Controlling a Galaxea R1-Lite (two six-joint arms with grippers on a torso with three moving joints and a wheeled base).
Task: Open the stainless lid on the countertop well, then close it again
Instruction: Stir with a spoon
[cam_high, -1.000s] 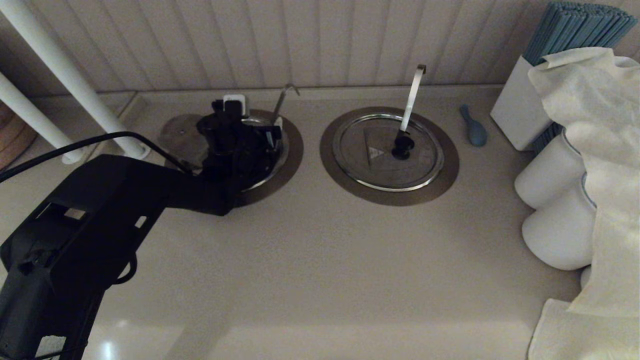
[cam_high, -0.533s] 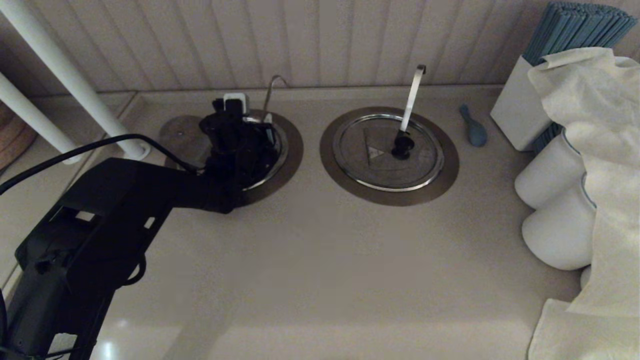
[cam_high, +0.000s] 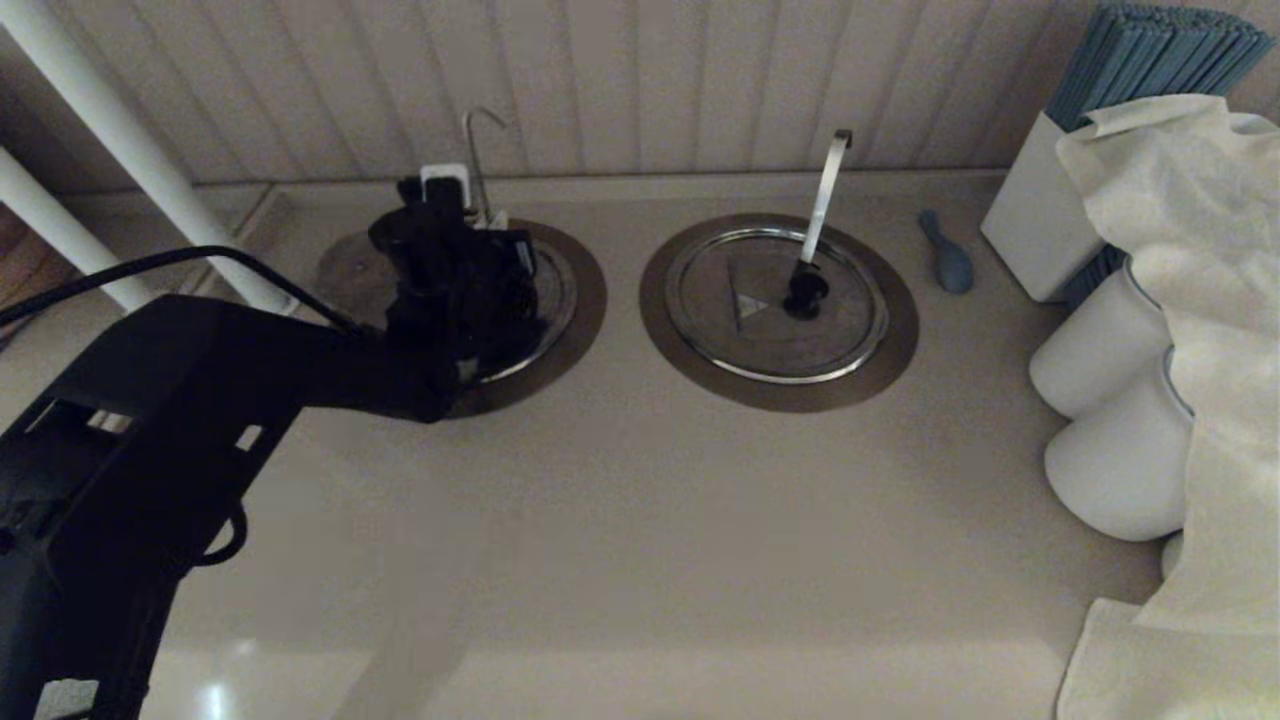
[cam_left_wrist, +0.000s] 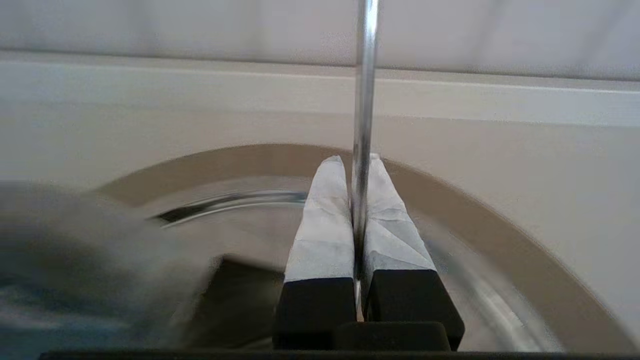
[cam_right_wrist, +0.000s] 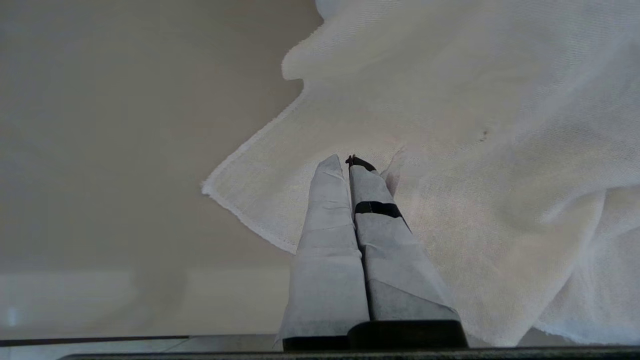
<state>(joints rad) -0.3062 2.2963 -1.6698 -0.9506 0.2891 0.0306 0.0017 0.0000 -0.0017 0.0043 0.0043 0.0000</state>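
Note:
The countertop well (cam_high: 585, 290), with its brushed-steel collar, lies at the back left of the counter, partly under my left arm. Its thin hooked grey rod (cam_high: 478, 150) stands almost upright. My left gripper (cam_high: 492, 222) is shut on that rod low down. In the left wrist view the rod (cam_left_wrist: 364, 100) runs straight up between the two taped fingers (cam_left_wrist: 325, 220), above the collar (cam_left_wrist: 500, 235). The stainless lid (cam_high: 345, 268) is raised open at the left side of the well, partly hidden by the arm. My right gripper (cam_right_wrist: 346, 161) is shut and empty over a white cloth (cam_right_wrist: 475, 150), out of the head view.
The twin well with its lid (cam_high: 760, 330) and broad flat bright handle (cam_high: 825, 195) sits to the right. A blue spoon (cam_high: 947, 255), a white box (cam_high: 1035, 220), white jars (cam_high: 1100, 350) and a draped cloth (cam_high: 1200, 300) crowd the right. White pipes (cam_high: 120, 140) stand at the left.
The rod has swung from leaning right to nearly upright, and its hook has moved left. My left gripper moved left and back with it.

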